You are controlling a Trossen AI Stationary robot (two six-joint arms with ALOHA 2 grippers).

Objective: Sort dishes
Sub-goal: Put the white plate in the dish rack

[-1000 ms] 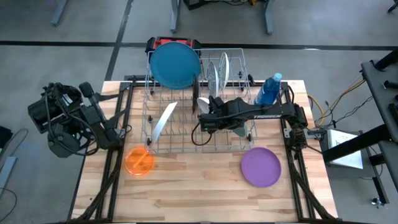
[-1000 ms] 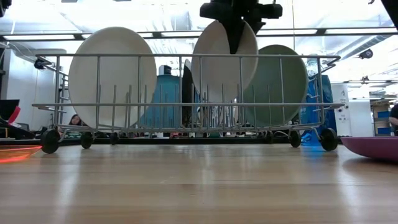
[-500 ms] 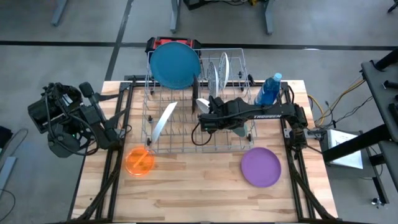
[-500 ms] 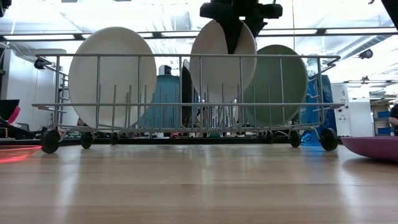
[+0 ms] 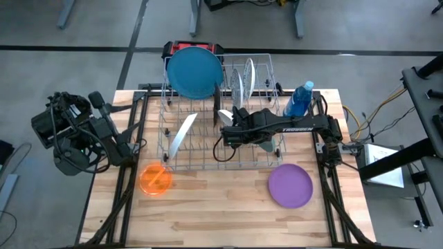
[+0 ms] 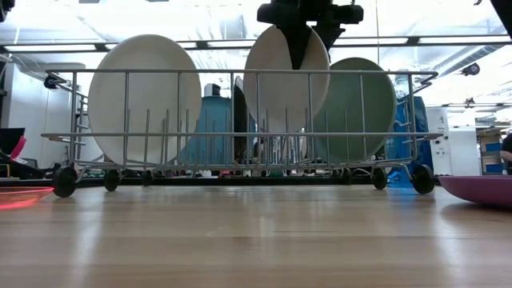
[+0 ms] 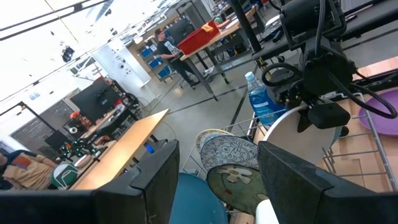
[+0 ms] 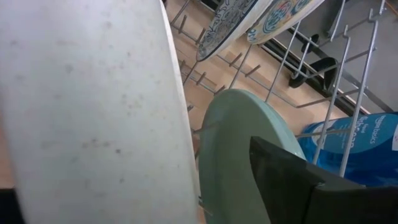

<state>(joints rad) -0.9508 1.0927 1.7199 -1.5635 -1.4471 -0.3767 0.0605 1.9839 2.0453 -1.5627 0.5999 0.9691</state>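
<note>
A wire rack (image 5: 166,158) in the middle of the table holds dishes on edge. These are a large blue plate (image 5: 195,71), patterned plates (image 5: 242,79), a leaning white plate (image 5: 181,133), a teal plate (image 6: 360,108) and a middle white plate (image 6: 276,96). My right gripper (image 6: 308,44) reaches in from the table's right. It is open, with its fingers on either side of the middle white plate's top rim. An orange plate (image 5: 154,178) and a purple plate (image 5: 291,185) lie flat on the table. My left gripper (image 7: 217,186) is open and waits off the table's left edge. My right gripper slants down from the table's right over the middle white plate's top rim (image 8: 168,93). One finger (image 8: 298,180) stands clear of the plate, with the teal plate (image 8: 236,149) showing in the gap. The plate hides the other finger, so I cannot tell whether that one touches it.
A blue bottle (image 5: 299,100) stands beside the rack's far right corner, close to my right arm. Bare wood lies in front of the rack, between the orange and purple plates. The rack's upright wires (image 6: 240,72) fence in the plates.
The middle white plate has settled a little sideways in the rack under my right gripper. The gripper itself has kept its place.
</note>
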